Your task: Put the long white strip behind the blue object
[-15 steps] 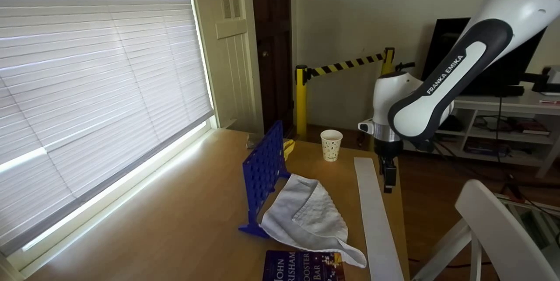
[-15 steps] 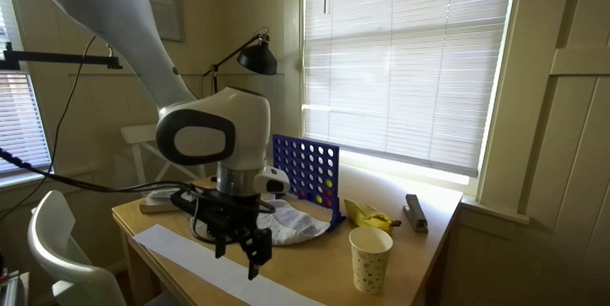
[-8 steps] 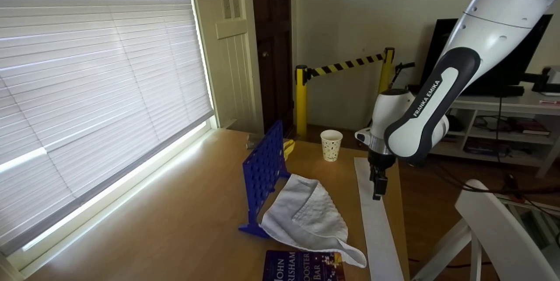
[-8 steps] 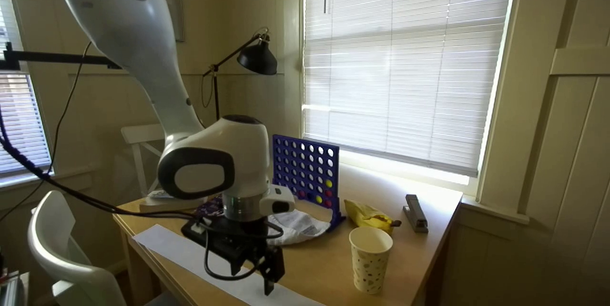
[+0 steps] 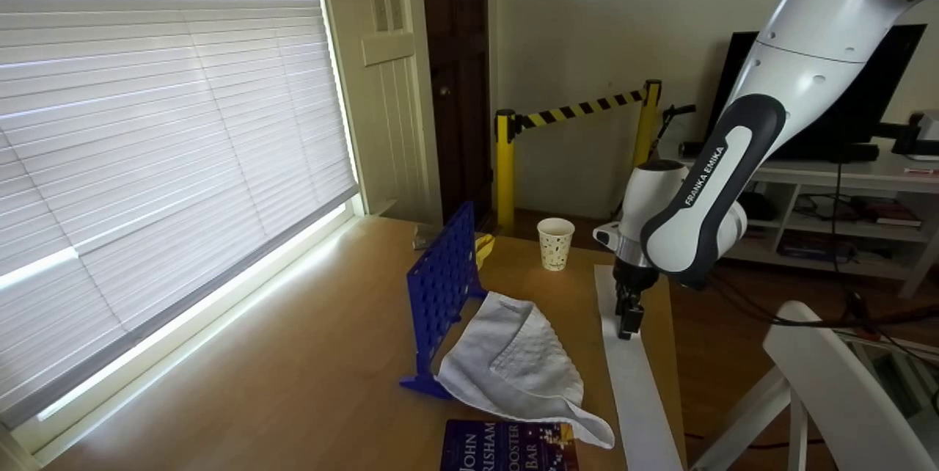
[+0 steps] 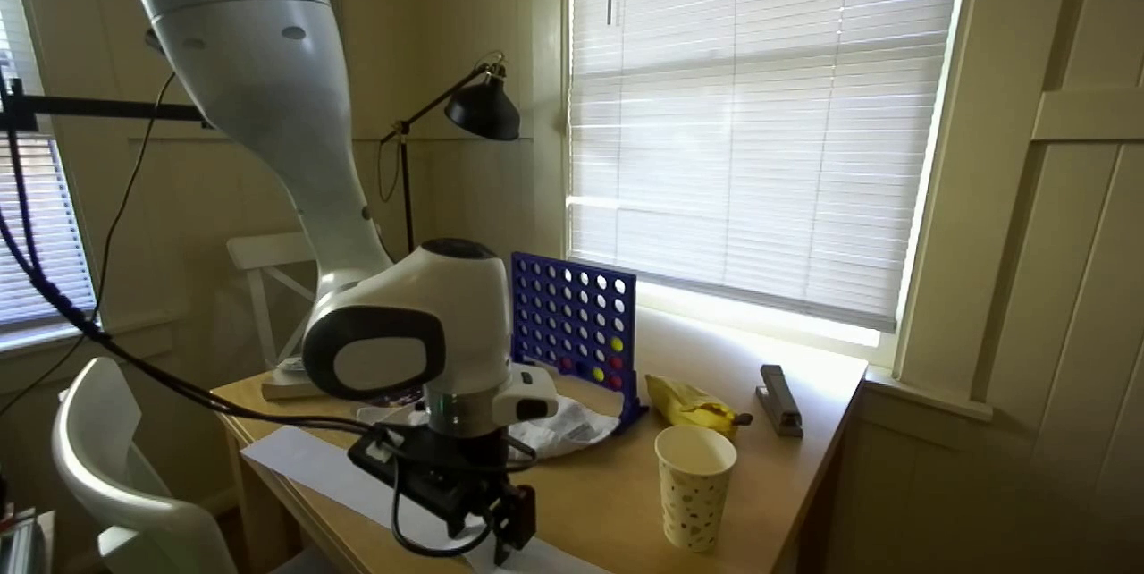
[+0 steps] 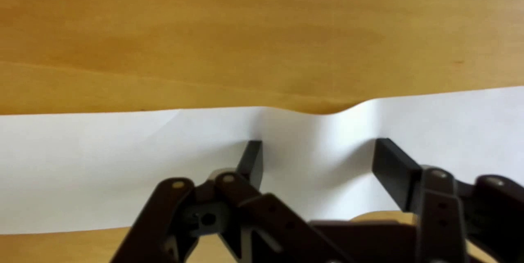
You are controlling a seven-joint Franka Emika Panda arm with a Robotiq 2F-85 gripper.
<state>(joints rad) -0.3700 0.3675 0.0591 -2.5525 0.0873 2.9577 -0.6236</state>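
Note:
The long white strip (image 5: 645,401) lies along the table's edge beside the chair. It also shows in an exterior view (image 6: 313,467) and runs across the wrist view (image 7: 102,168). My gripper (image 7: 319,142) is partly open, its two fingertips apart and touching the strip. The strip bulges up between them. In both exterior views the gripper (image 5: 629,335) (image 6: 481,541) points down at the strip. The blue object, an upright game board with holes (image 5: 440,287) (image 6: 572,315), stands across the table toward the window, apart from the gripper.
A white cloth (image 5: 521,361) lies between the strip and the blue board. A paper cup (image 5: 555,243) (image 6: 695,489), a yellow pouch (image 6: 688,404) and a stapler (image 6: 779,400) stand at one end. A book (image 5: 506,445) lies at the other. A white chair (image 5: 843,383) is beside the table.
My gripper has come down and inward from above the table edge onto the strip. Its fingers have closed partway, and the strip now buckles between them, its far end shifting slightly.

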